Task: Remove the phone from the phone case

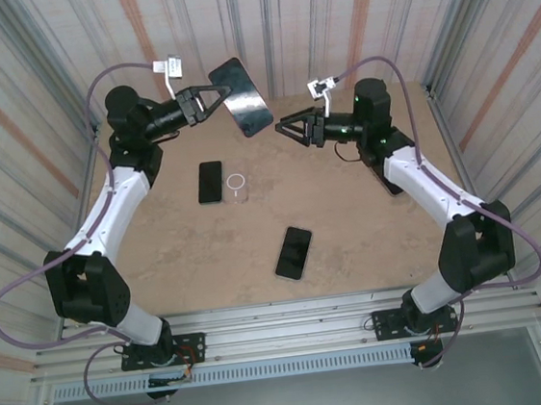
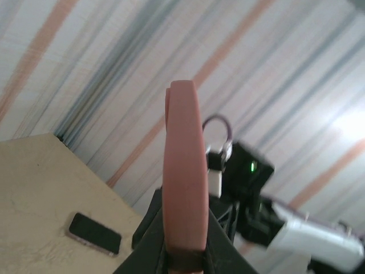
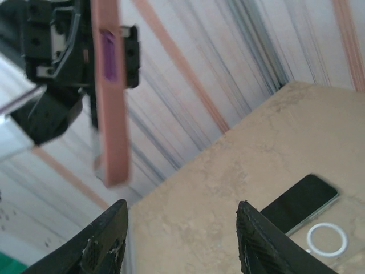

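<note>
1. The left gripper [image 1: 224, 96] is clenched on one long side of the phone case [image 1: 240, 96], holding it in the air above the far middle of the table [image 1: 369, 221], its dark face tilted toward the overhead camera.
2. From the left wrist, the case [image 2: 185, 171] stands edge-on, a pink band rising straight out of the left gripper [image 2: 185, 257], with the right arm blurred beyond it.
3. The right gripper [image 1: 285, 125] hangs just right of the case's lower corner with its fingers spread and nothing between them. It is close to the case but not touching it.
4. From the right wrist, the pink edge of the case [image 3: 109, 85], which bears a purple side button, hangs up and to the left of the released right gripper [image 3: 179, 228].
5. A phone sits inside the case.
6. On the table, a dark phone [image 1: 210, 182] lies left of centre with a white ring [image 1: 237, 183] just to its right. A second dark phone [image 1: 294, 252] lies nearer, around the middle.
</note>
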